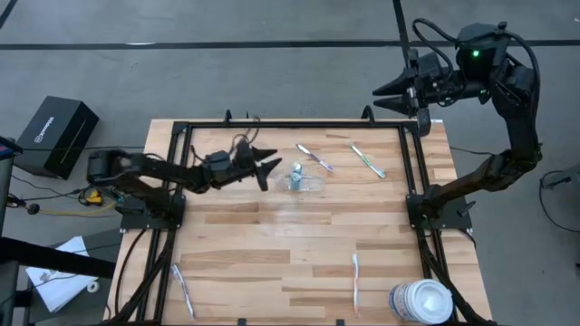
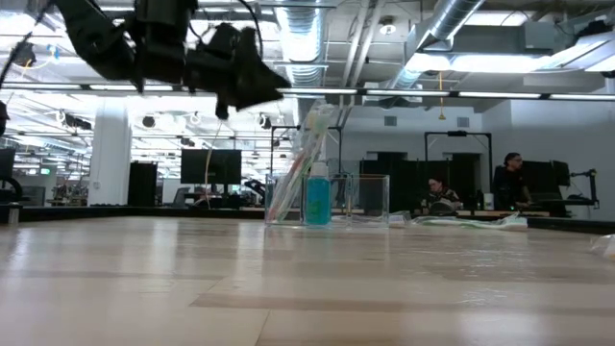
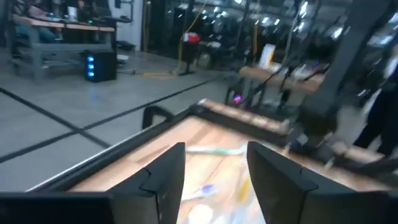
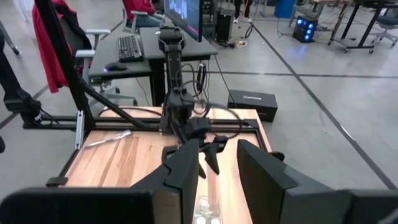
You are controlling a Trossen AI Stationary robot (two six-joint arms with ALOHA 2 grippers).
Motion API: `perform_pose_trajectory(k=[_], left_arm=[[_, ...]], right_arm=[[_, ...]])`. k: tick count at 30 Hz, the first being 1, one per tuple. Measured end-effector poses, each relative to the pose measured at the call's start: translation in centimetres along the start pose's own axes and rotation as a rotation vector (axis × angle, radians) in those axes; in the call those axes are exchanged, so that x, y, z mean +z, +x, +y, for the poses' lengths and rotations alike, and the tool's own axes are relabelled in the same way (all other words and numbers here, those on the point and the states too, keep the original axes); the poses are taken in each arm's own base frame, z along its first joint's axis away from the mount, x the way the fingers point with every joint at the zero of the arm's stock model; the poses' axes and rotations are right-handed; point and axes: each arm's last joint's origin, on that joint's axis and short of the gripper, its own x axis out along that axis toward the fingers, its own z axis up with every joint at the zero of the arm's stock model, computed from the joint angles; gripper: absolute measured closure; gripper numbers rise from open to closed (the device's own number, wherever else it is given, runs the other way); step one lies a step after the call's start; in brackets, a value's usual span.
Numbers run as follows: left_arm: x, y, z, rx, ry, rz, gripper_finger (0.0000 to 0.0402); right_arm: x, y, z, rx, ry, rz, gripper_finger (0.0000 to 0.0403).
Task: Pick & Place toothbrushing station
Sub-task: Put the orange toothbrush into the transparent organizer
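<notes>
A small clear container (image 1: 306, 180) stands on the wooden table at its far middle. In the low view the container (image 2: 357, 200) holds an upright teal toothpaste tube (image 2: 317, 198) and toothbrushes (image 2: 291, 181) that lean against its rim. My left gripper (image 1: 269, 170) is open and empty, in the air just left of the container; in the low view my left gripper (image 2: 258, 85) is well above the table. My right gripper (image 1: 384, 94) is open and empty, raised over the table's far right corner. Loose toothbrushes lie flat on the table: purple (image 1: 314, 158), green (image 1: 368, 161), white (image 1: 355, 279), and one at the near left (image 1: 181, 288).
A large white round tub (image 1: 421, 302) stands at the near right corner. A black metal frame (image 1: 272, 126) runs round the table's far and side edges. A black box (image 1: 56, 136) sits off the table to the left. Bare wood lies in the middle and near part.
</notes>
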Motion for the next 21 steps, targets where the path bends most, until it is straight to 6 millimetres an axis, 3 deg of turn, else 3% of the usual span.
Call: perform_pose_trajectory(k=[3, 11, 16, 21], left_arm=[[2.3, -1.1, 0.4, -0.043, -0.121, 0.005, 0.0229], [5.3, -5.1, 0.8, -0.036, -0.230, 0.373, 0.0251], [6.0, -6.5, 1.2, -0.084, -0.349, 0.443, 0.0253], [5.2, -6.4, 1.7, -0.145, -0.380, 0.563, 0.0260]], right_arm=[[0.2, 0.0, -0.1, -0.005, 0.017, -0.023, 0.0300], [0.8, 1.2, -0.8, -0.012, 0.096, -0.066, 0.0300], [0.2, 4.0, -2.2, 0.004, 0.204, 0.008, 0.0300], [0.2, 7.1, -3.2, 0.031, 0.229, 0.011, 0.0300]])
